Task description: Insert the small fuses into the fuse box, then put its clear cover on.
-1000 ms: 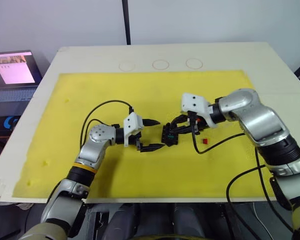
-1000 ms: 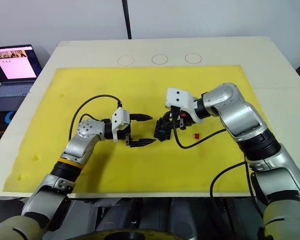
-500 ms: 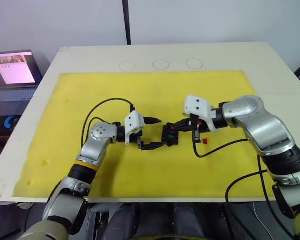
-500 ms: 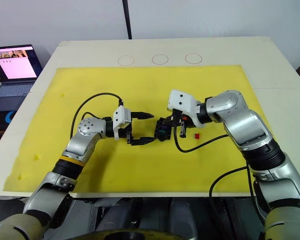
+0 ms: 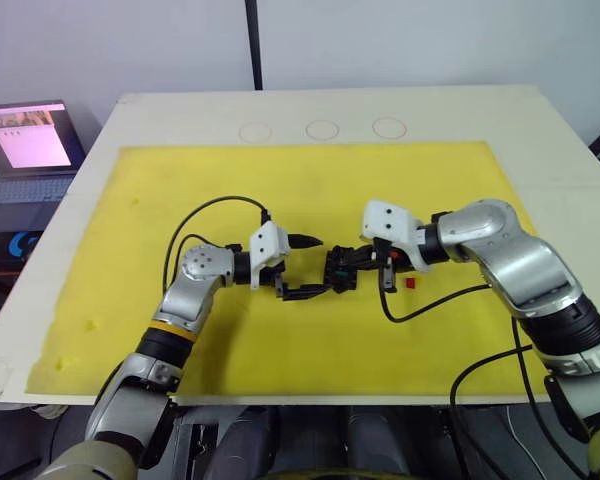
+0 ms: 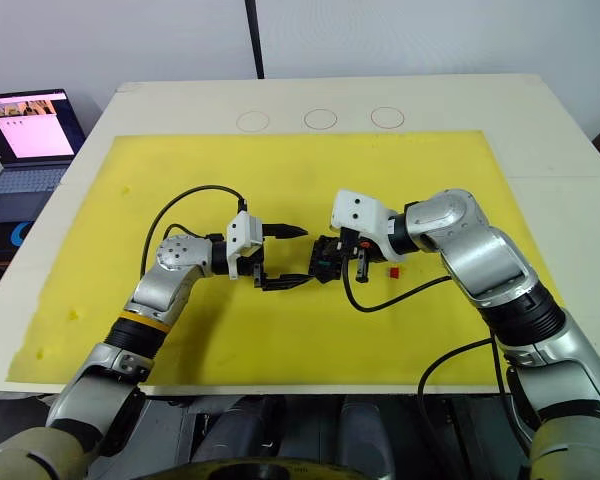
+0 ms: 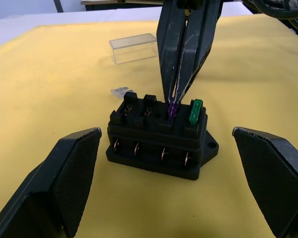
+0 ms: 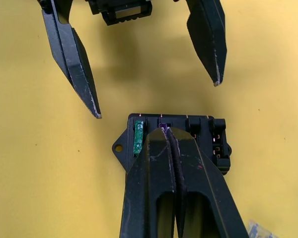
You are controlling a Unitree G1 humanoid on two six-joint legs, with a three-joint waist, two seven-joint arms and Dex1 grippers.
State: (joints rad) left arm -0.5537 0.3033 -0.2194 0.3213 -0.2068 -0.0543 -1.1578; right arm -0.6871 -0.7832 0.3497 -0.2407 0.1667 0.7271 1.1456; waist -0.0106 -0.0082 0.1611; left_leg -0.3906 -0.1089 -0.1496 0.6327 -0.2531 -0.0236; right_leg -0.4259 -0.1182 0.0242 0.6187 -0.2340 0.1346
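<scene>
Left wrist view: green blade fuse seated in small black fuse box, right tool clamped on purple fuse entering next slot, left tool apart, clear rectangular cover still off.

A pale table is covered over most of its top by a yellow foam mat. On the mat are seen the black fuse box, a red fuse, the clear cover and a small greyish piece just beside the box. Three circles are drawn on the bare table edge beyond the mat.
</scene>
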